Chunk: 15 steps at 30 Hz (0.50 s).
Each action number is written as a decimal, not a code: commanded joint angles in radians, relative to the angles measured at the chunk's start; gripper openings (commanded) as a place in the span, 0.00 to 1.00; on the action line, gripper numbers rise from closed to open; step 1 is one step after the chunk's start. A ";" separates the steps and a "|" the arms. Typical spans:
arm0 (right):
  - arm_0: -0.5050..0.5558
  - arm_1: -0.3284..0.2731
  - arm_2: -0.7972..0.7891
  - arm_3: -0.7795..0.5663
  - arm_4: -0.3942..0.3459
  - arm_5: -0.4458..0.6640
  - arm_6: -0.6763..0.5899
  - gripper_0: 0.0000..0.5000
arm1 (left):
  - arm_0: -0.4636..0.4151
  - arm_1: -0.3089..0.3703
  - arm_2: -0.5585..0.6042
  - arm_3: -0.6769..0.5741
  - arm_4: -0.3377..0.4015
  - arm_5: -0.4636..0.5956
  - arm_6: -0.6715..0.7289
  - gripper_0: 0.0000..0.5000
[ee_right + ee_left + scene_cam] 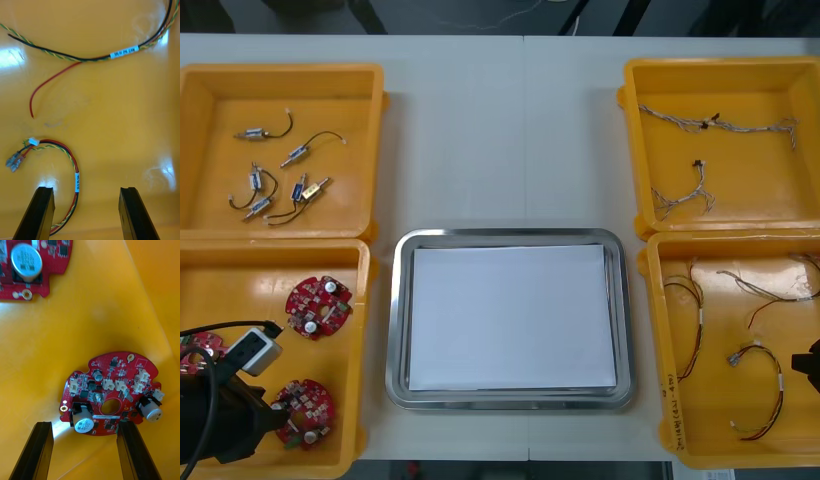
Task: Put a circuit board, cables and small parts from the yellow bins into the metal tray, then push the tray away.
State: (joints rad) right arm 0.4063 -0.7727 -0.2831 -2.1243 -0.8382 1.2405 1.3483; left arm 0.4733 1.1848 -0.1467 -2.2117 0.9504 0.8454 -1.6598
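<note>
My left gripper [85, 424] stands open low over the near-left yellow bin [240, 265]. A round red circuit board [112, 393] lies just ahead of its fingers, its near edge reaching between them. In the front view this board [303, 410] sits at the tip of the left gripper [275, 412]. A second board [318, 305] lies farther back. My right gripper [86, 189] is open over the near-right yellow bin [670, 400]. A red and black cable [76, 176] with a white tag curls by its left finger. The right gripper [808, 365] shows at the table's right edge.
The metal tray [395, 320], white inside, sits between the bins. The far-left bin [210, 190] holds several small metal parts [300, 188]. The far-right bin [635, 130] holds twisted cables [710, 125]. A third board [200, 350] peeks out beside the left arm. A longer tagged cable [123, 53] lies ahead of the right fingers.
</note>
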 commanded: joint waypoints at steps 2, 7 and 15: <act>0.028 0.003 0.061 0.046 0.010 -0.078 0.035 1.00 | -0.027 0.039 -0.039 0.015 -0.015 -0.011 -0.064 1.00; 0.022 0.003 0.082 0.060 0.014 -0.101 0.026 1.00 | -0.033 0.044 -0.039 0.020 -0.015 -0.011 -0.060 1.00; 0.011 0.003 0.119 0.060 0.054 -0.101 0.032 1.00 | -0.082 0.044 -0.068 0.049 -0.013 -0.011 -0.058 1.00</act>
State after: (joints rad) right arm 0.4117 -0.7727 -0.1941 -2.0592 -0.8037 1.1496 1.3483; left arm 0.4380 1.1868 -0.1822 -2.1741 0.9445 0.8450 -1.6598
